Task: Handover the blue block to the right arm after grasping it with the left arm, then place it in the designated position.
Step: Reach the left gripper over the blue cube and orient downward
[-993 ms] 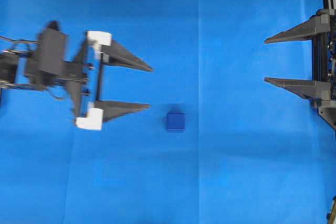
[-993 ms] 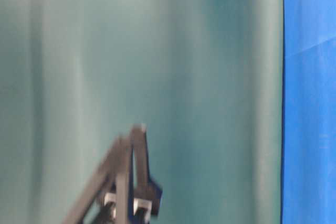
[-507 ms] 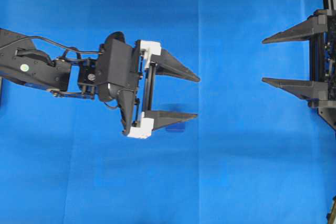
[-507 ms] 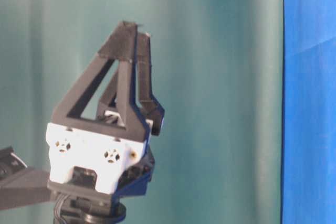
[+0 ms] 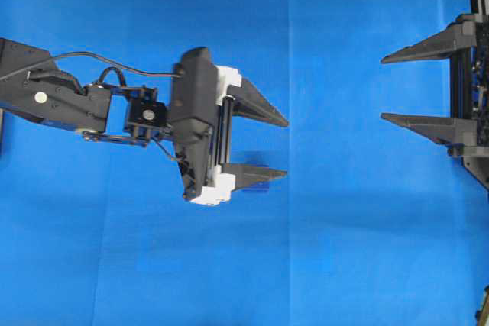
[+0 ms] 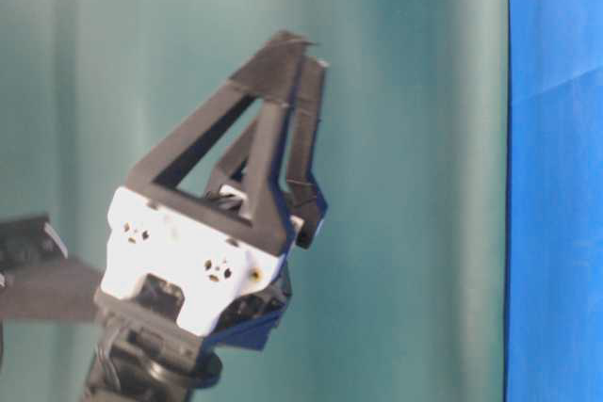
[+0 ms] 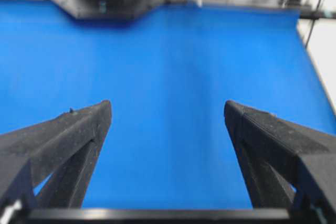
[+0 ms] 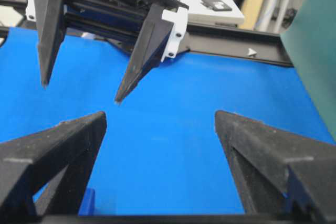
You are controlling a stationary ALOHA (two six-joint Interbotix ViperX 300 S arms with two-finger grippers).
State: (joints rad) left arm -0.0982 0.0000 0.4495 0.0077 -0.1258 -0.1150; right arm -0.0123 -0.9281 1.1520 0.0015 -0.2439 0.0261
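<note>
Nothing grasped yet: left gripper (image 5: 284, 147) is held wide open, empty, above blue block (image 5: 260, 184), which lies on cloth (image 5: 344, 250); right gripper (image 5: 386, 88) is parked open; grasp, handover, placement all remain

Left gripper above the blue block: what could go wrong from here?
1. In the overhead view the left gripper is open, but its lower finger covers most of the blue block. A straight descent could land that finger on the cube or knock it aside instead of straddling it.
2. The left wrist view shows only blue cloth between the fingers, so alignment is hard to confirm there.
3. The right gripper waits open at the far edge; a skewed grasp could complicate the handover.
</note>
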